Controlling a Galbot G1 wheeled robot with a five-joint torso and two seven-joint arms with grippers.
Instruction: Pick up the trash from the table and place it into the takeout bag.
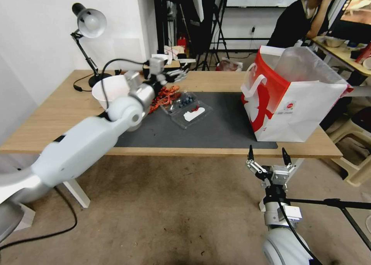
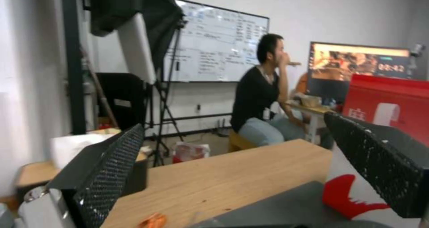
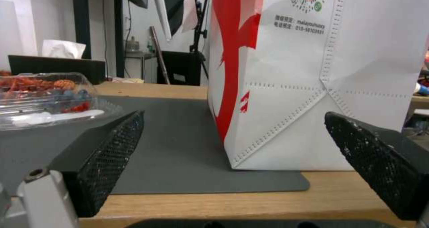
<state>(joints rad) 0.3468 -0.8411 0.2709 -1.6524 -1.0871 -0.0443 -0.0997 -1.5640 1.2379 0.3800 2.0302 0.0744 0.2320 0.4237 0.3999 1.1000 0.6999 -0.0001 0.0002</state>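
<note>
Head view shows the left hand [image 1: 178,75] stretched over the far part of the desk [image 1: 58,110], its fingers spread and holding nothing, above the orange-red litter [image 1: 167,95]. Just beside that litter, on the dark grey mat [image 1: 216,126], lies a clear plastic container [image 1: 187,108] with blue and red bits inside. The takeout bag [image 1: 297,102] stands upright on the right end of the mat, its mouth open. The right hand [image 1: 267,155] waits before the near desk edge, also open and empty.
</note>
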